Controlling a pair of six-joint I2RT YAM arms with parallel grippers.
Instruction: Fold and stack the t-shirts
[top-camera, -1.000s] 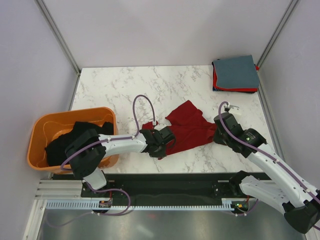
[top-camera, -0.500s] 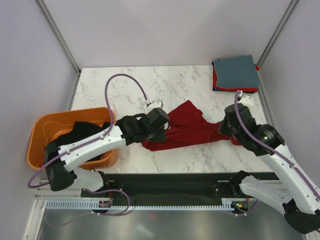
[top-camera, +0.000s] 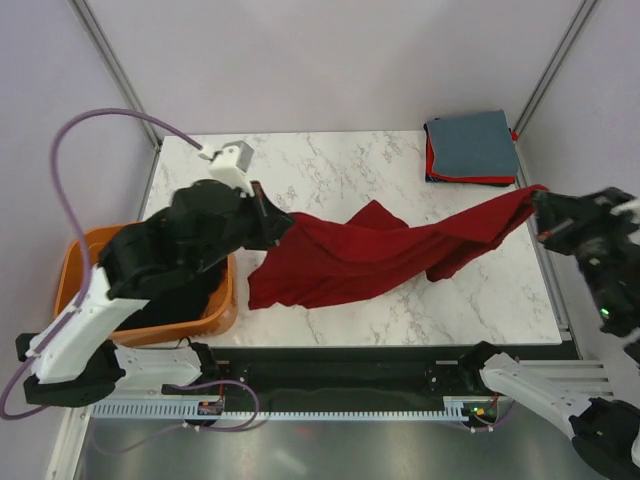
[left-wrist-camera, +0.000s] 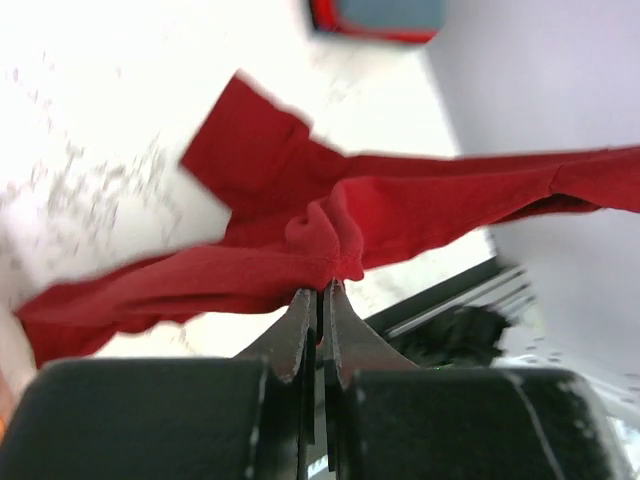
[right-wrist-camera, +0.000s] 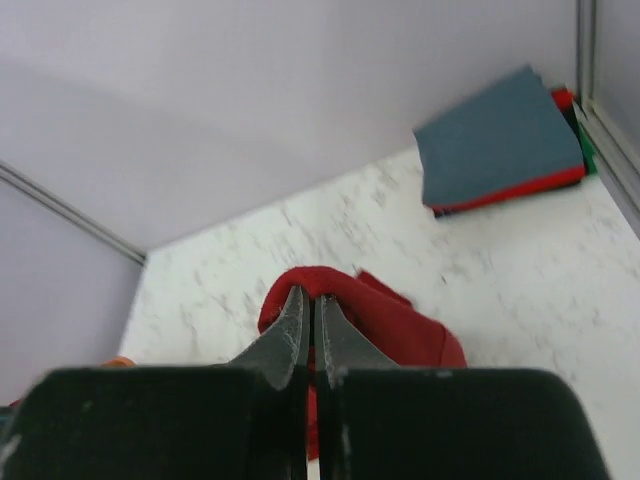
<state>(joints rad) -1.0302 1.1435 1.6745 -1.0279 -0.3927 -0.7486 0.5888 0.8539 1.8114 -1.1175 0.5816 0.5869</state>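
My left gripper (left-wrist-camera: 320, 292) and right gripper (top-camera: 541, 205) clenched on thin pinches of the dark red shirt (top-camera: 360, 258); pulling wider could slip one.

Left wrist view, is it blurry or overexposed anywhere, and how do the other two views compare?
Left wrist: the marble table is blown out nearly white and the dark red shirt looks smeared. Right wrist: slightly soft, the folded stack hazy at its edges. Top external: sharp except for the moving grippers, evenly lit, with only faint shadows.
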